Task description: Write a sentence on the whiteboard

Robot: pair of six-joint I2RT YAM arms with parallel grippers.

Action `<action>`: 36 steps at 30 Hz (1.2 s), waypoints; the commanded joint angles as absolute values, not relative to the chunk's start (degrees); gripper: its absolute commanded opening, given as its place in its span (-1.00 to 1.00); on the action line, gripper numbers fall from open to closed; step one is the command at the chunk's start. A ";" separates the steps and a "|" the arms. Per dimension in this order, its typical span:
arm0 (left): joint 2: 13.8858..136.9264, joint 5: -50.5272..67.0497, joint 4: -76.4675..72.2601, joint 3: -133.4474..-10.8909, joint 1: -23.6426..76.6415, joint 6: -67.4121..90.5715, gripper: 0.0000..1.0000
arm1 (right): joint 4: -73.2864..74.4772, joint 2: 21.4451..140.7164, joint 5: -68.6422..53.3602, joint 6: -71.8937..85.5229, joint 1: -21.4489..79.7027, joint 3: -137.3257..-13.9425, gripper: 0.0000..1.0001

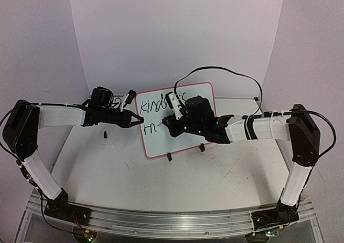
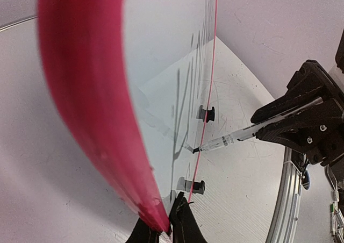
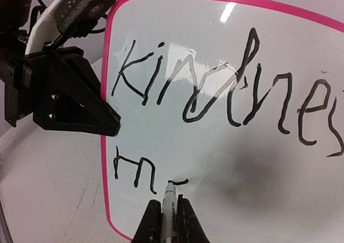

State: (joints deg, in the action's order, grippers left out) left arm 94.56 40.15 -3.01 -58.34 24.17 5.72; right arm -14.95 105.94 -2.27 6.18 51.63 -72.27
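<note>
The whiteboard [image 1: 161, 142] stands tilted on two black clip feet [image 2: 206, 113], its pink rim [image 3: 106, 146] framing the white face. My left gripper [image 1: 135, 119] is shut on the board's left edge [image 2: 155, 221]. My right gripper [image 3: 169, 202] is shut on a marker [image 3: 169, 215] whose tip touches the board. The sentence [image 3: 226, 92] reads "Kindnes" on the top line in the right wrist view. Below it are an "m" [image 3: 134, 170] and a short fresh stroke [image 3: 178, 181] at the marker tip. From the left wrist view the marker [image 2: 231, 140] meets the board nearly edge-on.
The grey tabletop [image 1: 177, 184] is scratched and ends at a metal rail [image 1: 161, 224] by the arm bases. A black cable [image 1: 226, 71] loops above the right arm. A small dark piece [image 1: 106, 134] lies on the table left of the board.
</note>
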 commanded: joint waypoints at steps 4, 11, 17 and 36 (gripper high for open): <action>95.43 27.69 -2.11 -59.88 23.30 0.26 -1.00 | -14.93 107.84 -2.32 5.72 52.17 -75.11 -1.00; 95.46 27.71 -2.10 -60.06 23.31 0.26 -1.00 | -14.44 107.57 -2.65 6.30 52.38 -73.68 -1.00; 95.39 27.70 -2.00 -59.97 23.34 0.26 -1.00 | -14.02 106.67 -2.90 6.59 52.41 -72.07 -1.00; 95.23 27.59 -1.89 -59.98 23.32 0.18 -1.00 | -13.89 104.42 3.94 5.77 51.66 -71.10 -1.00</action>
